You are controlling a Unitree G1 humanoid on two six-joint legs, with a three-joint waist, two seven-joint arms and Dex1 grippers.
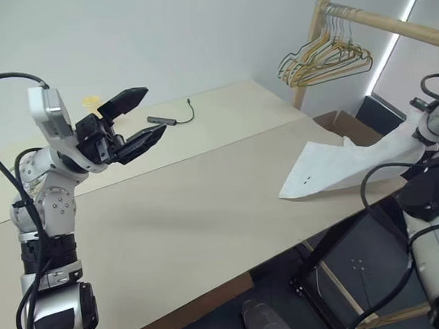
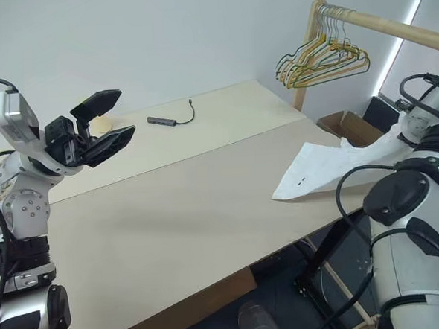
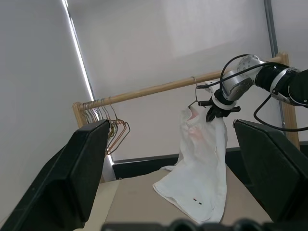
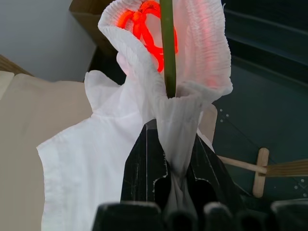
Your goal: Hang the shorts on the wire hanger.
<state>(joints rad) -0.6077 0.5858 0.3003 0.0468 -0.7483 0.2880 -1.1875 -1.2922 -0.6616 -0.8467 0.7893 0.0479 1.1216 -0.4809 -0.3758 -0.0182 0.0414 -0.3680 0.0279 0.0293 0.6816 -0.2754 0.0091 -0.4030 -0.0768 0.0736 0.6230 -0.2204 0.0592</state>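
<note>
Shorts (image 3: 199, 163): white, baggy, lifted by the waistband at the far right end of the surface (image 1: 170, 212), legs trailing down so the hem and its small dark label lie on the tabletop near the edge.

Right gripper (image 4: 169, 159): clenched on a bunch of the waistband; I hold it high beside the rail so the cloth hangs under its own weight and the waist opening faces the hanger.

Wire hanger (image 4: 167, 48): a thin olive-grey wire runs straight through the gathered waistband in my right wrist view, with the red drawstring (image 4: 144, 24) glowing behind the fabric. From my left wrist view the hook appears to sit on the wooden rail (image 3: 154, 89) just above the gripper; I cannot tell how much of the triangle is already inside the shorts.

Left gripper (image 1: 131, 121): released, fingers wide, empty, parked above the near left of the surface and aimed across at the rail. I judge I am keeping it clear of the cloth and ready to help.

Spare hangers (image 1: 325, 57): the yellow, green and orange bunch hangs at the rail's other end, well apart from the shorts, so it should not snag.

Cable (image 1: 173, 119): a small adapter and lead lie on the far surface, away from the work.

Stage, my reading: threading under way; the waistband must settle over the wire before I let go, or the thin fabric may slide off.
</note>
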